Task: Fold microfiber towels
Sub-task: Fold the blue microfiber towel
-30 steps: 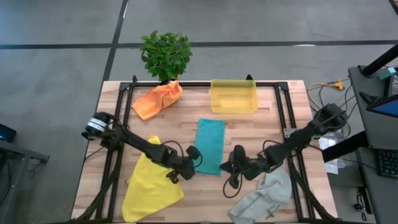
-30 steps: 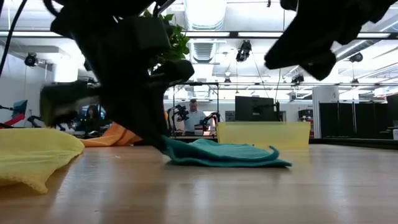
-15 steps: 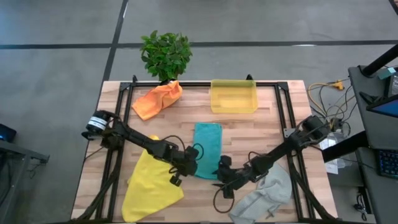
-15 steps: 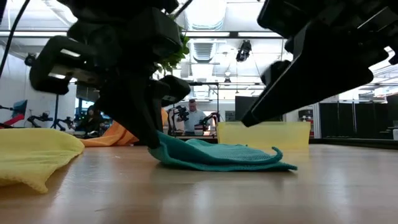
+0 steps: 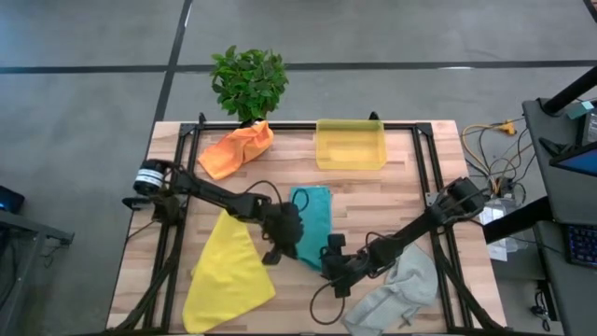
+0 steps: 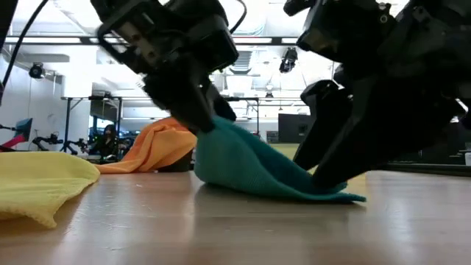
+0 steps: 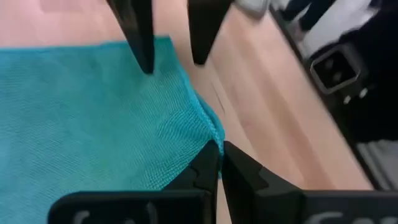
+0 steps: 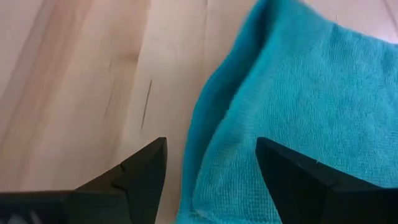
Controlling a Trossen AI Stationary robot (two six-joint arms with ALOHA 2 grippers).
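Bright, even light falls from ceiling fixtures (image 6: 243,15) that glare white in the low view. Shadows on the wooden table (image 5: 392,191) are faint. Both arms are backlit into blurred dark shapes there; the left wrist view is soft.

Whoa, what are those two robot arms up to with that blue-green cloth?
They are folding the teal towel at the middle of the table. The left end effector is shut on a corner of it, holding that side lifted off the wood. The right end effector is open, fingers astride the towel's near edge. The orange, yellow and grey towels lie unfolded around them.
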